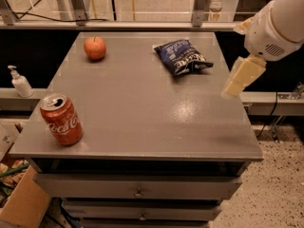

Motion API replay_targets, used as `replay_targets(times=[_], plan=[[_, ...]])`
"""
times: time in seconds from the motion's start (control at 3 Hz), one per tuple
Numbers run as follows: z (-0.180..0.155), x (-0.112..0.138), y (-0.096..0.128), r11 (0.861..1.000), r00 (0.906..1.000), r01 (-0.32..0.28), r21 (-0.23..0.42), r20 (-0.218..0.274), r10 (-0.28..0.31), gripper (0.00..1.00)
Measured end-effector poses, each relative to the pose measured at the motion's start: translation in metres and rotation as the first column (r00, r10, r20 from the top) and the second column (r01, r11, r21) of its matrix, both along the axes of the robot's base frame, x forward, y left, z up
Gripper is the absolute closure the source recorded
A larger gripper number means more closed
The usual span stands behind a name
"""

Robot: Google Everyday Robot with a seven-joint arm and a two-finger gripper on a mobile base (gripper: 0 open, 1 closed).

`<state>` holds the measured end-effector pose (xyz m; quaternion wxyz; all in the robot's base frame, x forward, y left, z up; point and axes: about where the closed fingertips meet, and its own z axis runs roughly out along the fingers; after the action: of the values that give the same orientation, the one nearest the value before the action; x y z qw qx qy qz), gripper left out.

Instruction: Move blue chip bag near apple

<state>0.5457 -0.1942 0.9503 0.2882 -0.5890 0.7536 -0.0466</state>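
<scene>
The blue chip bag point(182, 56), a crinkled navy foil bag with white lettering, lies on the grey tabletop point(142, 108) at the far right. The red-orange apple point(95, 48) stands at the far left of the same top, well apart from the bag. My gripper point(240, 77) hangs from the white arm at the right edge of the view, over the table's right side, to the right of the bag and a little nearer. It touches nothing.
A red Coca-Cola can point(61, 119) stands at the table's near left corner. A white pump bottle point(20, 82) sits on a ledge to the left. Drawers point(137, 190) lie below the top. A cardboard box point(23, 203) is on the floor at lower left.
</scene>
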Motion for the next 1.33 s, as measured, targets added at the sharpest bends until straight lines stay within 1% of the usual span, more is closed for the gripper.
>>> replay_targets(times=[0.33,0.67,1.0,1.33], plan=[[-0.006,0.039,0.006,0.998,0.9993,-0.006,0.056,0.037,0.004,0.00],[-0.019,0.074,0.015,0.992,0.9992,0.003,0.125,0.038,-0.008,0.00],[-0.019,0.074,0.015,0.992,0.9992,0.003,0.125,0.038,-0.008,0.00],[-0.025,0.078,0.019,0.990,0.9989,-0.001,0.144,0.047,-0.006,0.00]])
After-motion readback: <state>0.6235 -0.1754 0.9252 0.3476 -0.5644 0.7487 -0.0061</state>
